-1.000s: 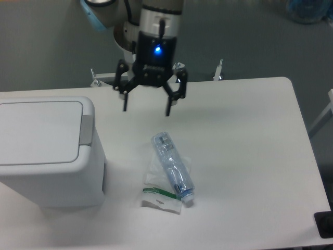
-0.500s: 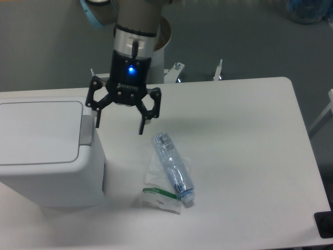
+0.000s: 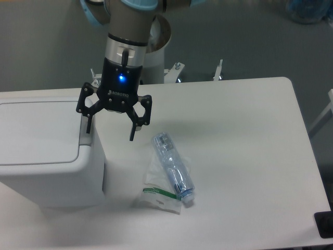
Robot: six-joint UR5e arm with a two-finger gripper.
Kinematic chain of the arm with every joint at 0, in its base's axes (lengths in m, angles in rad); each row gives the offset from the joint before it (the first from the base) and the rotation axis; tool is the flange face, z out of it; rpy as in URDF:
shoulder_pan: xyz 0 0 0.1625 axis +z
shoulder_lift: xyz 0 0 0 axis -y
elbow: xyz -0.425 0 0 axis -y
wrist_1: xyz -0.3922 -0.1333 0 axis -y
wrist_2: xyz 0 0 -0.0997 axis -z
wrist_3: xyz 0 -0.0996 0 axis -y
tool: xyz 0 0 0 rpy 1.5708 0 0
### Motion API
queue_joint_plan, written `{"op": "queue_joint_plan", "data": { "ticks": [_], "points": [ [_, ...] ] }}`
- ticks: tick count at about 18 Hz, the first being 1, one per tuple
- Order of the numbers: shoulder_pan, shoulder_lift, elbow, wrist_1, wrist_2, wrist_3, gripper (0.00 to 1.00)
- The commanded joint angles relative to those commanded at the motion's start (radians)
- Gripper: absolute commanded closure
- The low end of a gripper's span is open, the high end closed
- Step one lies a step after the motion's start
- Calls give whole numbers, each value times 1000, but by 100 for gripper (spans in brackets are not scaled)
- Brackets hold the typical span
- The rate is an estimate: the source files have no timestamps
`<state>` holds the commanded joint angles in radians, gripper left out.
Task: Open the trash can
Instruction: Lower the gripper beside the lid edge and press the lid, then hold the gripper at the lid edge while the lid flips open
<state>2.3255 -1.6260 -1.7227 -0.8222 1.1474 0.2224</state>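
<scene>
- The bin (image 3: 44, 151) is seen at the left side of the table (image 3: 244, 140), white and boxy, with its flat lid (image 3: 36, 130) lying closed.
- A grey push bar (image 3: 85, 131) is seen along the lid's right edge.
- The gripper (image 3: 111, 131) is held above the bin's right edge, pointing down, with a blue light lit on its body.
- The jaws are spread wide and nothing is held between them.
- The left-hand finger (image 3: 88, 124) is seen over the push bar; whether it touches the bar cannot be told.
- The other finger (image 3: 133, 131) is seen past the bin's right side, over the table.
- A crushed clear bottle (image 3: 173, 167) is laid on its side on the table, to the right of the bin and apart from it, with its cap end toward the near edge.
- A clear plastic bag (image 3: 160, 194) with a green strip is seen under and beside the bottle.
- The bottle is seen just right of and below the gripper, not touched by it.
- A dark object (image 3: 323, 225) is cut off by the frame at the lower right.
</scene>
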Motion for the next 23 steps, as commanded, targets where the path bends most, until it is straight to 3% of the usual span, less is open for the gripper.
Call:
{"op": "queue_joint_plan", "data": {
  "ticks": [23],
  "points": [
    [0, -9, -15, 8, 3, 5, 0]
  ]
}}
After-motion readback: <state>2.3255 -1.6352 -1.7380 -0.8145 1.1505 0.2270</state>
